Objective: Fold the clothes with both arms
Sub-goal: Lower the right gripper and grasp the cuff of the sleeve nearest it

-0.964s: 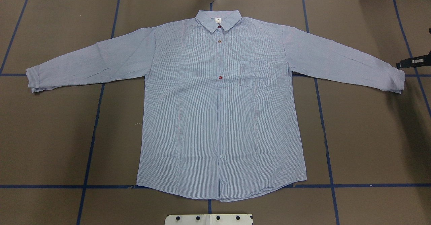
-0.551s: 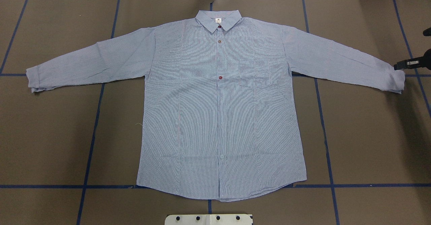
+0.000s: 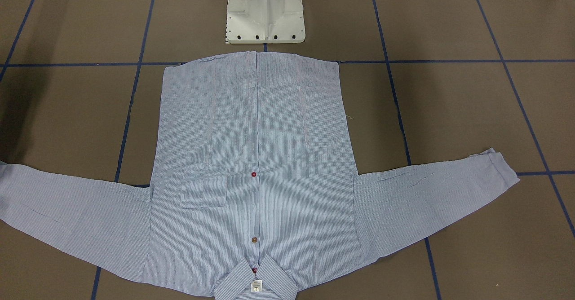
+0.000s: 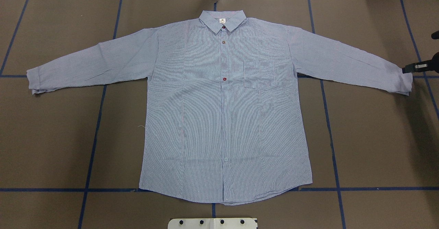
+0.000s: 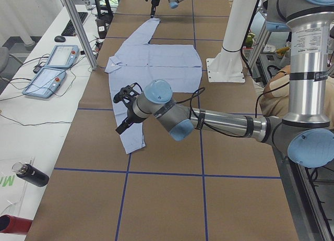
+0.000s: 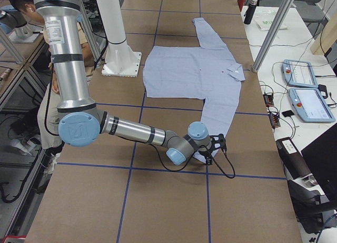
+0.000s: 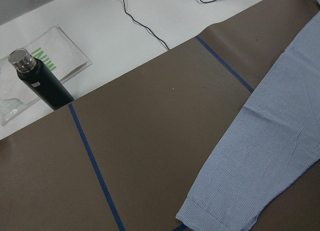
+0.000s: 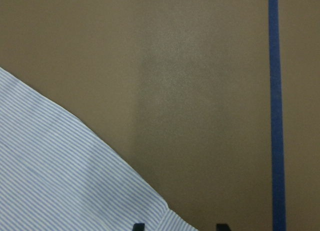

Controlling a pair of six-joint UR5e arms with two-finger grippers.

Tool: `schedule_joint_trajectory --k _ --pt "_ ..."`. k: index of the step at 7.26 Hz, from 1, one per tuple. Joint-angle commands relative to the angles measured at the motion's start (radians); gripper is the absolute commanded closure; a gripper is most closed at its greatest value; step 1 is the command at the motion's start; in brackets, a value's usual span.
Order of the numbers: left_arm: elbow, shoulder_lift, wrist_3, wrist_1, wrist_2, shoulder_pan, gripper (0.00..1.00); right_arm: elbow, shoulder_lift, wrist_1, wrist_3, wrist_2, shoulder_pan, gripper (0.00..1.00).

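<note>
The shirt (image 4: 223,112) lies spread flat, front up, on the table (image 4: 51,136) before me. Its hem is just ahead of my pedestal base (image 4: 212,223) and its collar (image 4: 222,20) is at the far side, with one sleeve stretched out to my left and one to my right. The chest pocket (image 4: 260,75) sits to the right of the button line. My right pincer (image 4: 406,68) is at the far edge of the right cuff (image 4: 404,83), its tips apart with the cuff's corner between them. My left pincer (image 5: 120,129) hangs above the table near the left cuff (image 7: 215,216). Beyond that end, a bottle (image 7: 45,88) stands on the side table (image 7: 100,21).
</note>
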Motion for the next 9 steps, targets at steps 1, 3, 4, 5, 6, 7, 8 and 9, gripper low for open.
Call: schedule_joint_trajectory --k 1,3,4,5,6,7,8,9 --pt "0.002 0.002 -0.001 -0.013 -0.002 0.0 0.0 -0.009 -0.005 0.027 0.023 0.003 0.0 0.44" --pt "0.002 0.002 0.001 -0.013 -0.002 0.0 0.0 -0.015 -0.003 0.064 0.08 -0.002 -0.012 0.48" --pt "0.002 0.002 0.001 -0.013 -0.002 0.0 0.0 -0.024 -0.003 0.069 0.08 -0.002 -0.012 0.48" --pt "0.002 0.002 0.001 -0.013 -0.002 0.0 0.0 -0.027 -0.005 0.07 0.08 -0.004 -0.014 0.47" --pt "0.002 0.002 0.001 -0.013 -0.002 0.0 0.0 -0.029 -0.005 0.069 0.08 -0.028 -0.02 0.47" --pt "0.002 0.002 0.001 -0.013 -0.002 0.0 0.0 -0.036 -0.005 0.069 0.08 -0.04 -0.026 0.47" --pt "0.002 0.002 0.001 -0.013 -0.002 0.0 0.0 -0.042 -0.005 0.07 0.08 -0.04 -0.028 0.47" --pt "0.002 0.002 0.001 -0.013 -0.002 0.0 0.0 -0.042 -0.005 0.07 0.08 -0.042 -0.029 0.47"
